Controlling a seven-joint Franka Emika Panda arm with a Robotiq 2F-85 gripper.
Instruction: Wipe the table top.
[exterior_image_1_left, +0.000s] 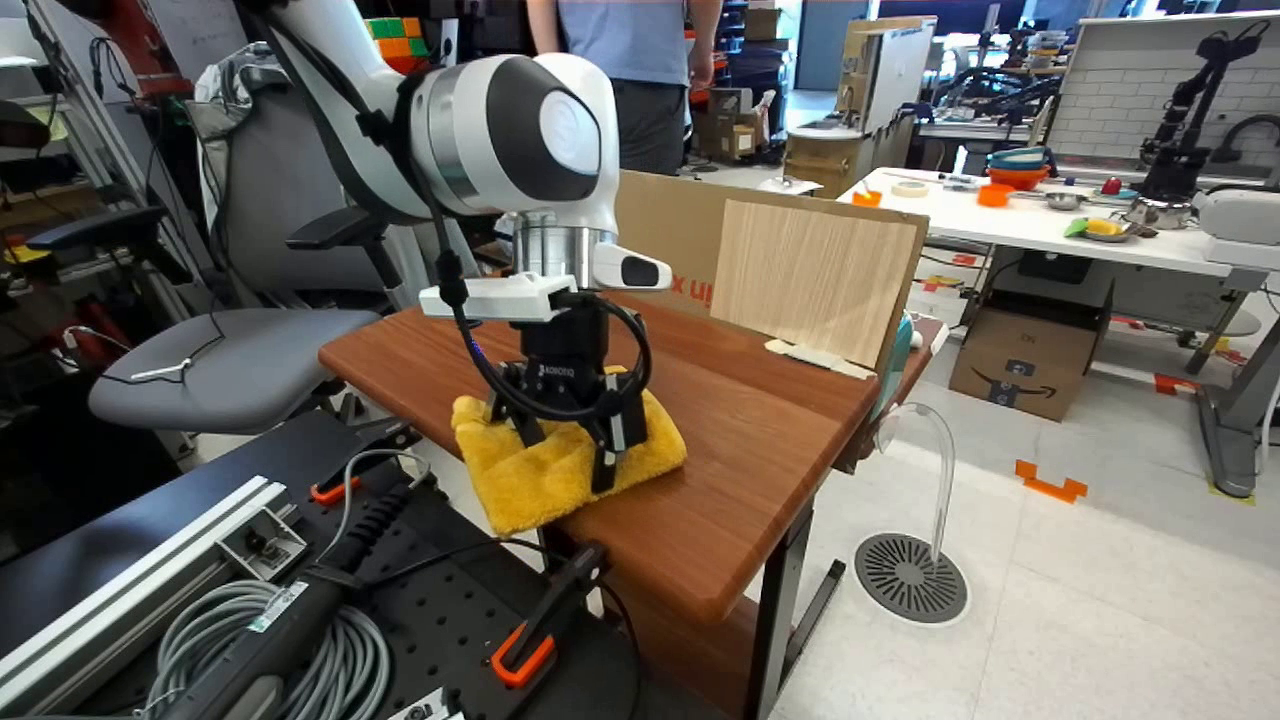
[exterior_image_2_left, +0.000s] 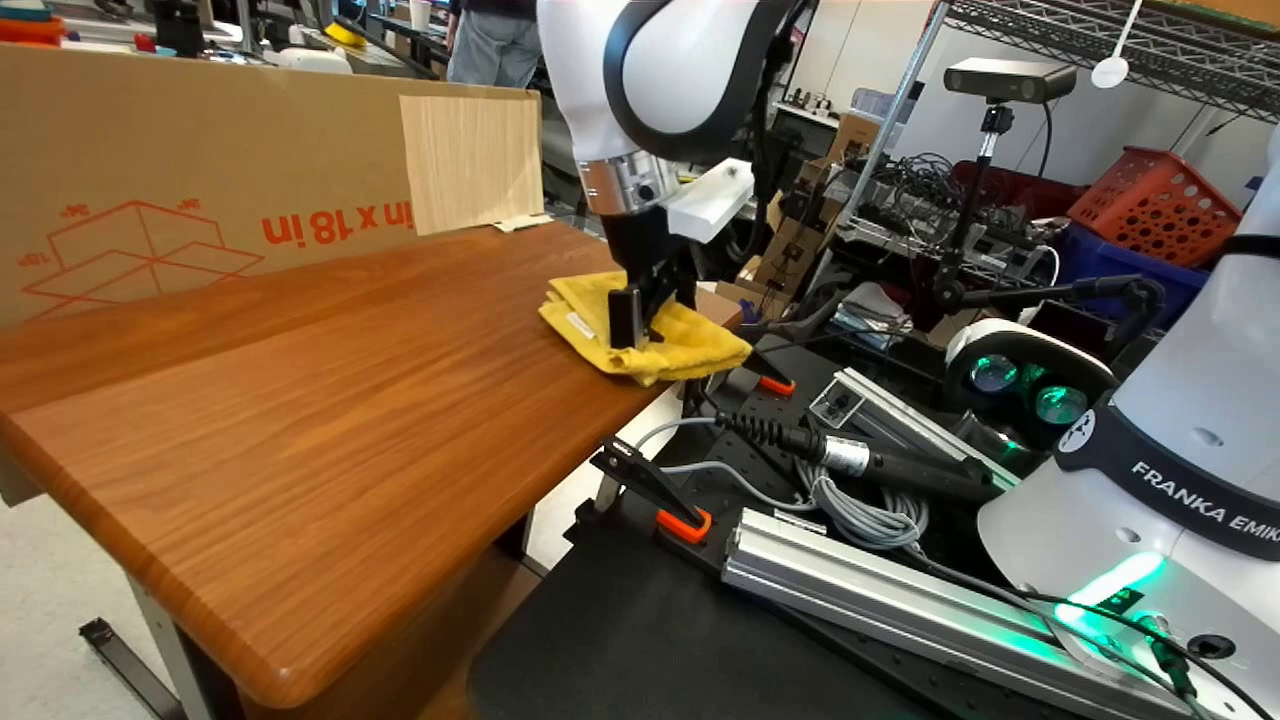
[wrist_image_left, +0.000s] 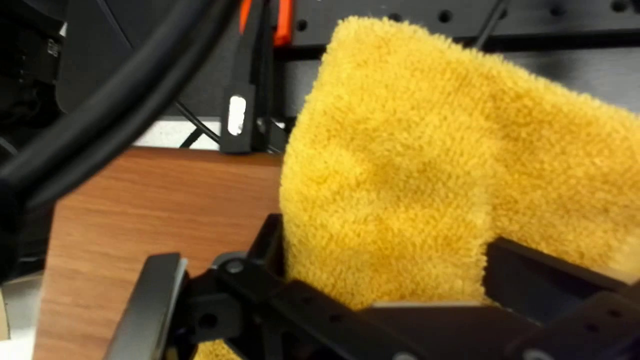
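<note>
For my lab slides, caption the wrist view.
Fuzzy yellow cloth under the tool, jutting past the edge of the reddish-brown table top.

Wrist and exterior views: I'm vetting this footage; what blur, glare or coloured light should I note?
In the wrist view, the near black cable looks soft; in an exterior view, green light glows on the robot base; in an exterior view, the floor is brightly lit; in both exterior views, the table top has a faint sheen.

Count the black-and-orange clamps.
2: in an exterior view, the nearer clamp beside the table top, the farther clamp beyond the yellow cloth. More may be hidden.
</note>
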